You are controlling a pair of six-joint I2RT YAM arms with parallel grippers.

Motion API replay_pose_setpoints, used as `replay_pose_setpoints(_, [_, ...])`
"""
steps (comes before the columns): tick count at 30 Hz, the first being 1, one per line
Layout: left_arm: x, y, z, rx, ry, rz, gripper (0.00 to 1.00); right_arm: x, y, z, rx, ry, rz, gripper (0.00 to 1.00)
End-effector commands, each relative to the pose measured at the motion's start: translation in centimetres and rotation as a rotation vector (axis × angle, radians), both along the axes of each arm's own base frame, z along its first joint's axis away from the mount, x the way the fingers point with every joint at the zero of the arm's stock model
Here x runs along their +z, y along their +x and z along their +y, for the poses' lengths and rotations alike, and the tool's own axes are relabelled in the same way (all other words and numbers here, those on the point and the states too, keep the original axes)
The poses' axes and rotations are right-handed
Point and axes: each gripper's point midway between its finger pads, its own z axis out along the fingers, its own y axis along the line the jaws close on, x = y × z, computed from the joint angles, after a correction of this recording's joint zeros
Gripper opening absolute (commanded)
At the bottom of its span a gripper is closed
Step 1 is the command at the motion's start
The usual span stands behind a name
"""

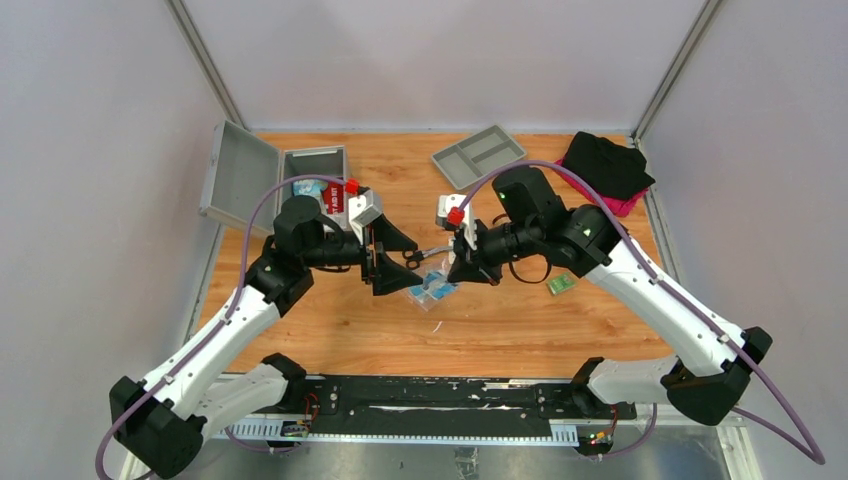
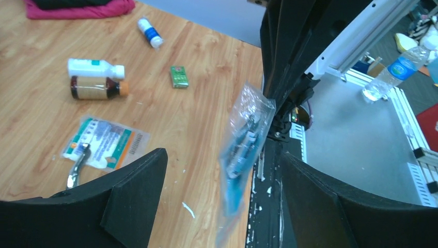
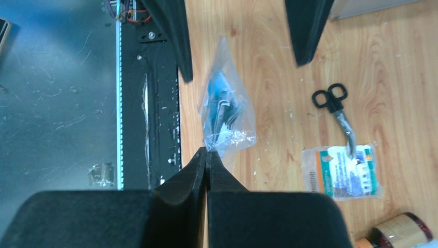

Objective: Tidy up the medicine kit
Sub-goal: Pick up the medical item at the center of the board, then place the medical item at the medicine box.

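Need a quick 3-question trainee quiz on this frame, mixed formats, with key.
1. True or false: the right hand is shut on the clear bag.
2. The left hand is: A) open; B) shut on the bag; C) shut and empty.
3. Fill in: the lid of the medicine kit stands ____.
Key: 1 true; 2 A; 3 open.

The bag [image 3: 227,111] is glossy, crinkled clear plastic, the table [image 1: 520,335] smooth wood-grain, the medicine kit [image 1: 240,178] matt grey plastic.
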Motion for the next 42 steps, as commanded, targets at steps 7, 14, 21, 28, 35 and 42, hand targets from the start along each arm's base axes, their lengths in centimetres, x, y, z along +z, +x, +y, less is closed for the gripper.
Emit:
replay_pose_setpoints(7, [-0.3, -0.9, -1.2, -0.061, 0.003, 0.032, 0.65, 3.2, 1.4, 0.5, -0.054, 0.084, -0.120, 0.00])
replay_pose_setpoints(14, [-0.6, -0.5, -1.1, -0.046, 0.039, 0.037, 0.42, 2.6, 1.6, 0.2, -0.068, 0.066, -0.123, 0.00])
replay_pose_setpoints(21, [-0.4, -0.4, -1.0, -0.044, 0.056, 0.010, 0.10, 2.3, 1.7, 0.2, -0.074, 0.061, -0.127, 0.00])
replay_pose_setpoints(28, [-1.1, 2.1, -0.4, 0.094, 0.119, 0.014, 0.00, 2.3, 3.9, -1.0, -0.236, 0.047, -0.182, 0.33])
replay_pose_setpoints(35, [-2.9, 9.3, 4.0, 0.502, 0.224, 0.092, 0.00, 2.4, 7.2, -5.3, -0.605, 0.063, -0.265, 0.59])
replay_pose_setpoints(42, [-1.4, 17.5, 13.8, 1.002, 0.068, 0.229, 0.00, -0.3, 6.5, -6.5, -0.679, 0.061, -0.194, 0.59])
